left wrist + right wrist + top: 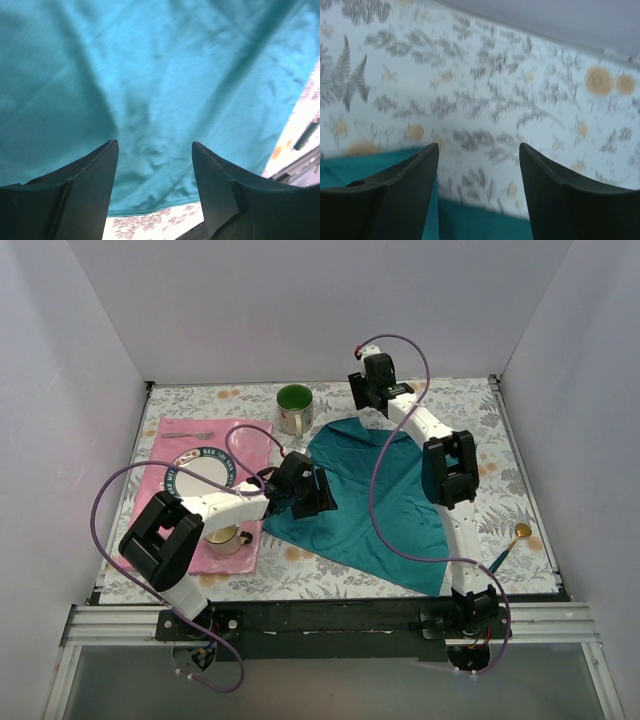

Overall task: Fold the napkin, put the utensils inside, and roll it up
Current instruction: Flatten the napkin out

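The dark teal napkin point(385, 505) lies spread and creased on the floral tablecloth. My left gripper point(325, 493) hovers open over its left part; in the left wrist view the napkin point(160, 75) fills the frame past the open gripper point(155, 144), its hem near the bottom. My right gripper point(362, 400) is open and empty above the napkin's far corner; the right wrist view shows the gripper point(479, 146) over tablecloth with the napkin edge point(485, 225) below. A spoon point(510, 545) with a gold head and green handle lies at the right. A slim fork point(195, 434) lies on the pink placemat.
A green mug point(294, 408) stands just left of the napkin's far corner. The pink placemat point(170, 445) at the left holds a plate point(205, 465) and a small cup point(228, 538). White walls close in three sides; the arm rail runs along the near edge.
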Controlling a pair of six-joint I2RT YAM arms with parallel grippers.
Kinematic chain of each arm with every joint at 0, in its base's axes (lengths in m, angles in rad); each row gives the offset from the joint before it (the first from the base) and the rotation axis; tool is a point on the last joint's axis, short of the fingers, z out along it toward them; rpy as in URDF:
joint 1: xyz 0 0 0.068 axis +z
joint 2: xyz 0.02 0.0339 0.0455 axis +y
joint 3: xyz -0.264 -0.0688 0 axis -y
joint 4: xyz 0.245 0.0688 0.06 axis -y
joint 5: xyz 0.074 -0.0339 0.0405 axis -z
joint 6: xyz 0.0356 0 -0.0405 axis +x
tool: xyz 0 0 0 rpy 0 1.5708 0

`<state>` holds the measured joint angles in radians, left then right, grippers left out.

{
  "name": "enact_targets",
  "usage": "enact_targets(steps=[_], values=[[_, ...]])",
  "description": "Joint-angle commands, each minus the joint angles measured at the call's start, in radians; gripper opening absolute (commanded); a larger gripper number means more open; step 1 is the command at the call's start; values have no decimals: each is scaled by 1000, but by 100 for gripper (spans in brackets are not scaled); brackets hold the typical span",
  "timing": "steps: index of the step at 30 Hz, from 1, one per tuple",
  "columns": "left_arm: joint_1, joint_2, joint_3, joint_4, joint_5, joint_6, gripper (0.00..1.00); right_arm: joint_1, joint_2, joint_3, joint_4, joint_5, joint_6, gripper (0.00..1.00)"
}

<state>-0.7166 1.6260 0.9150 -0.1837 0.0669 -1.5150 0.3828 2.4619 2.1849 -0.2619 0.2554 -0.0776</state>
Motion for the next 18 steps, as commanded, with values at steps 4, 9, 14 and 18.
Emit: enact_targets(steps=[4,9,14,18], values=[[2,49,137,-20,36,81,60,7,-391,-401,-142,-28,100,73],[2,96,150,0,98,72,61,5,-469,-586,-88,-157,125,68],[2,118,105,46,146,32,60,5,-411,-588,-86,-228,206,49],[2,140,91,58,157,26,59,5,-373,-590,-33,-242,240,48]])
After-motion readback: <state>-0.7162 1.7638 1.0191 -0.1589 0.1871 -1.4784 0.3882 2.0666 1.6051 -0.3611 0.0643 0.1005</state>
